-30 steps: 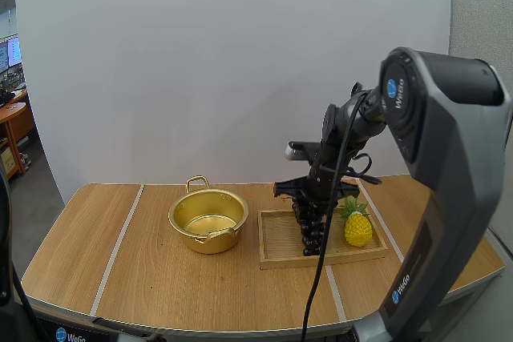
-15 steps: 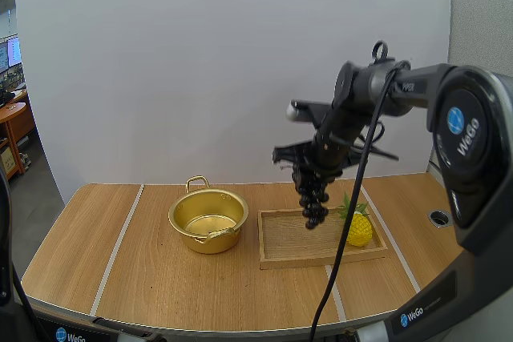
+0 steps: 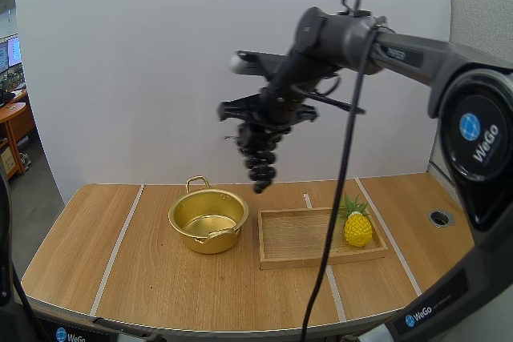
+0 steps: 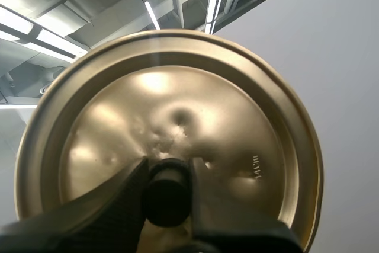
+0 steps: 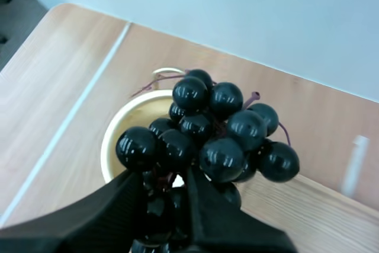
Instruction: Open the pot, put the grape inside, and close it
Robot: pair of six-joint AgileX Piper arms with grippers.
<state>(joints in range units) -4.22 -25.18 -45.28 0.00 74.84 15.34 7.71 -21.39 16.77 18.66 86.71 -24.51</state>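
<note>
Well — grapes (image 3: 260, 162) in right gripper (image 3: 255, 130) near pot (image 3: 207, 238); lid (image 4: 225, 117) in left gripper (image 4: 169, 185).

Pot (image 3: 192, 236) left of tray (image 3: 292, 239), pineapple (image 3: 357, 228) aboard

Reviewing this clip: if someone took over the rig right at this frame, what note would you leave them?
Left jaws: shut on the knob of the lid, which is held up, off the pot.
Right jaws: shut on the bunch of grapes, held in the air above the table, close to the pot.
Pot: open and empty, on the table beside the wooden tray. A small pineapple stands on the tray.
Done: lid off, grapes picked up.
Left: lower the grapes into the pot, release them, then set the lid back on.
</note>
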